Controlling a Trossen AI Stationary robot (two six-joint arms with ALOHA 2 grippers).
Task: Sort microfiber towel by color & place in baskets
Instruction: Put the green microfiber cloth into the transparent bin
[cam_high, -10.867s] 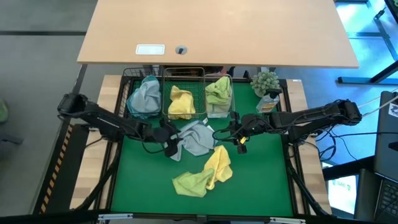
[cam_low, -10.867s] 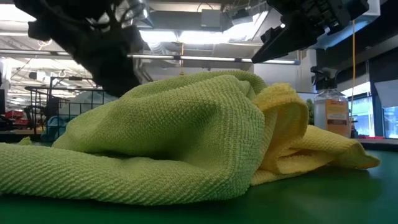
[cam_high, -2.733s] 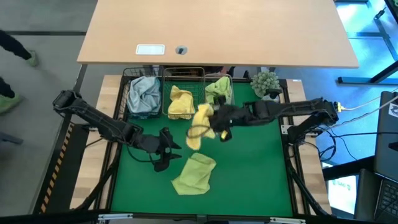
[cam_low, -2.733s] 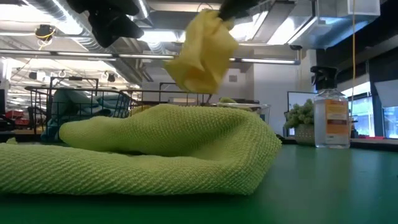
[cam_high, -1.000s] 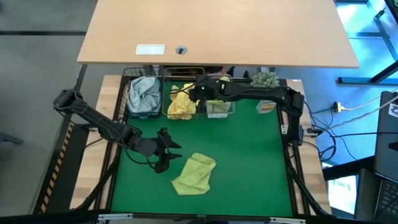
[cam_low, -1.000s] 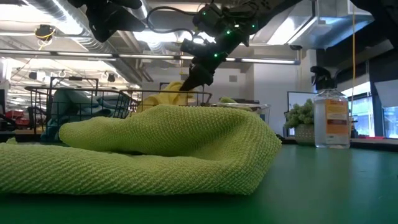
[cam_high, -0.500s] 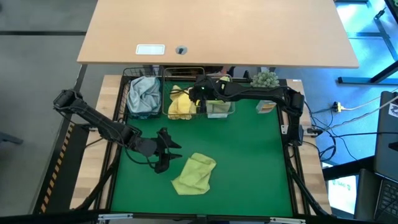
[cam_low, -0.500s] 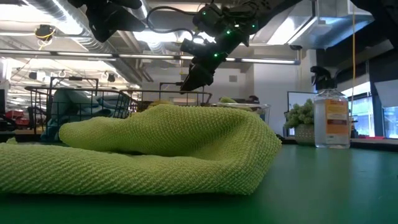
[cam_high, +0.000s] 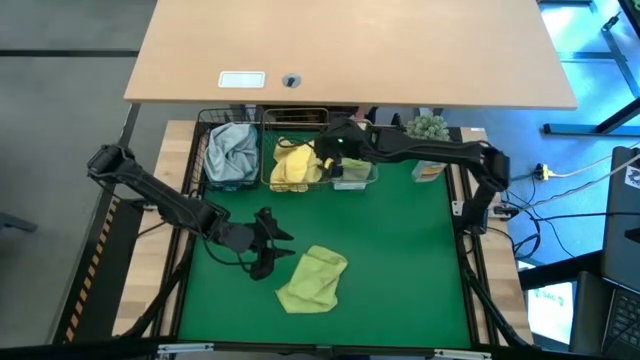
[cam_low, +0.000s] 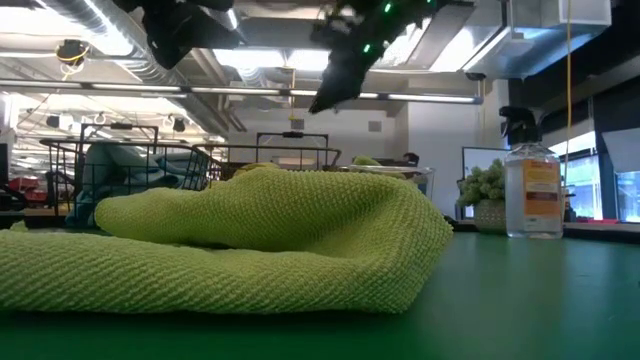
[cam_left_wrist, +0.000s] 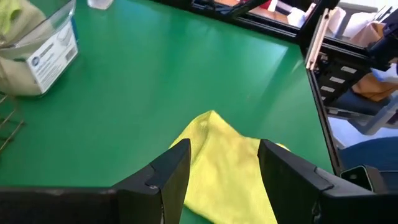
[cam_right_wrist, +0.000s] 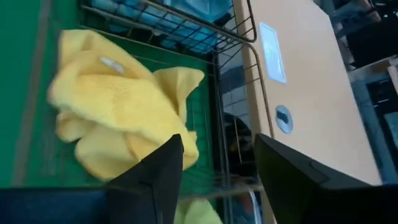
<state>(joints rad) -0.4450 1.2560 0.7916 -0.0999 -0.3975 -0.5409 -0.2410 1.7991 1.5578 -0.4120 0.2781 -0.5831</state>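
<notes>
Green table mat (cam_high: 420, 260) carries one unsorted pale green towel (cam_high: 313, 278), lying toward the near edge, long axis running near-to-far. Left gripper (cam_high: 268, 246) hovers just beside its left side, fingers spread, empty (clearly the nearer arm). Right gripper (cam_high: 330, 160), also spread and empty, hangs over the silver mesh basket (cam_high: 293, 116) at the far edge, above yellow towels (cam_right_wrist: 118, 124).

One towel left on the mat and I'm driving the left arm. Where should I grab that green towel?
Grip the green towel at its raised, bunched top near the end facing the left gripper, coming straight down from above. It lies crumpled flat on the green mat with a humped fold, so edges offer little; the hump gives the open fingers something to pinch.
</notes>
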